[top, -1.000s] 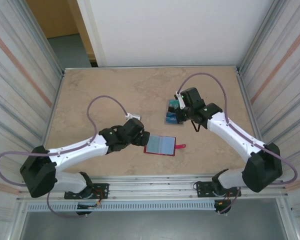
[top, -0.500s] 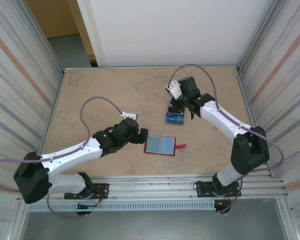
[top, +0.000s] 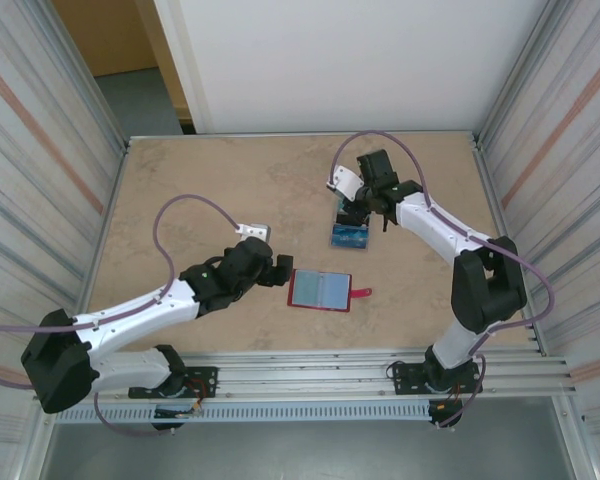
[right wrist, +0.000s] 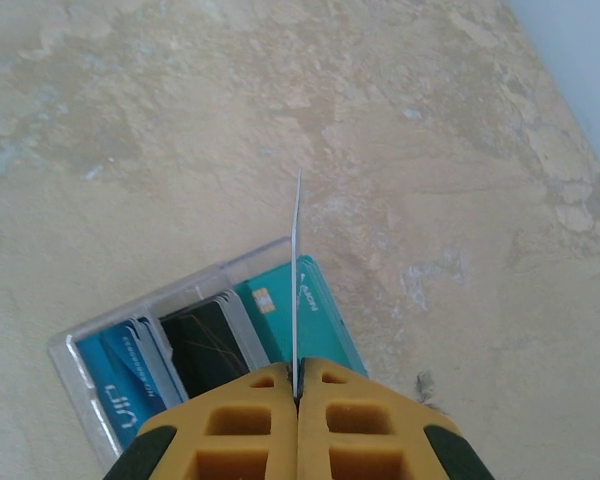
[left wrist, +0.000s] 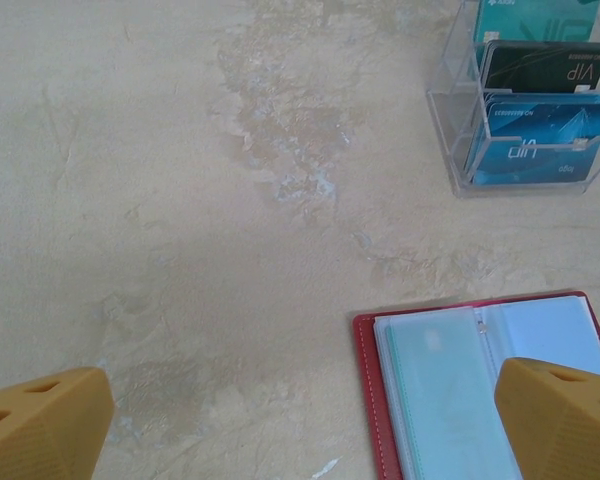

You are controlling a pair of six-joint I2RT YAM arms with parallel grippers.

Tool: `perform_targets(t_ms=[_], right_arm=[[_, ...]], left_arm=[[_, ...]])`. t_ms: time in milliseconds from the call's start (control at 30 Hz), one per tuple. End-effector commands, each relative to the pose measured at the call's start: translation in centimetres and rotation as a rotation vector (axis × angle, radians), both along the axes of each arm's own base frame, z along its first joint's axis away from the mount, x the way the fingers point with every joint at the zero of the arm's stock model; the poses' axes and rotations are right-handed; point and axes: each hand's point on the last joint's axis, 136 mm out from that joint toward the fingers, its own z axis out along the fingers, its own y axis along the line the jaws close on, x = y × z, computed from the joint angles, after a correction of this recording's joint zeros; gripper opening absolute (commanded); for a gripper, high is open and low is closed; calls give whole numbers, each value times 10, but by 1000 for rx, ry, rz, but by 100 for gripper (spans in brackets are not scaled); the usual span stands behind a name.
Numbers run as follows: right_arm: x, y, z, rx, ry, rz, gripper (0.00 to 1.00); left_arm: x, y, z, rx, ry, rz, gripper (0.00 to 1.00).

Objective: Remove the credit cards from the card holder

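Note:
The red card holder (top: 320, 290) lies spread open on the table, its pale inner pockets up and its snap tab pointing right. My left gripper (top: 283, 273) sits just left of it, open. In the left wrist view, the card holder (left wrist: 460, 390) lies under the right fingertip (left wrist: 565, 415), with bare table between the fingers. My right gripper (right wrist: 297, 385) is shut on a thin credit card (right wrist: 296, 270), seen edge-on, above a clear tray (right wrist: 160, 295) that holds teal (right wrist: 315, 315), black and blue cards.
The clear card tray (top: 349, 228) stands beyond the card holder, right of centre, and also shows at the top right of the left wrist view (left wrist: 445, 130). Metal-ribbed walls close in the table on both sides.
The right gripper has swung back and left with its card, from over the tray's right side to over its back part. The left arm has drawn back slightly to the left of the card holder.

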Motion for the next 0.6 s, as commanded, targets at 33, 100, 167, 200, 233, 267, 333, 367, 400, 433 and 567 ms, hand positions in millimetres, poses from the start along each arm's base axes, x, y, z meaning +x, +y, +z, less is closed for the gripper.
perform_targets(t_ms=[33,100,167,200,233,267,333,367,400,433,567], right_arm=[[6,-3,-4,-49,18,45,0],[5,-4,-9,-53,36,47,0],[4,-3,-13,-49,51,58,0],[3,-2,-15,-47,57,61,0],[3,-2,-17,-48,65,65,0],[3,-2,-19,-48,69,65,0],[3,-3,-24,-62,77,64,0],[4,-4,-28,-70,84,60,0],[4,-5,-30,-78,89,57,0],[5,-7,-32,-86,96,55,0],[7,-12,-38,-103,117,47,0]], left_arm=[[4,10,7,-15,-35,46,99],[4,11,7,-15,-37,53,99],[5,13,7,-12,-36,61,99],[5,13,7,-14,-36,64,99],[6,13,8,-15,-37,65,99],[6,14,8,-16,-38,66,99],[6,15,9,-18,-39,67,99],[6,15,9,-18,-37,68,99],[6,16,9,-18,-36,69,99],[7,17,10,-18,-37,71,99],[7,20,11,-28,-38,81,99]])
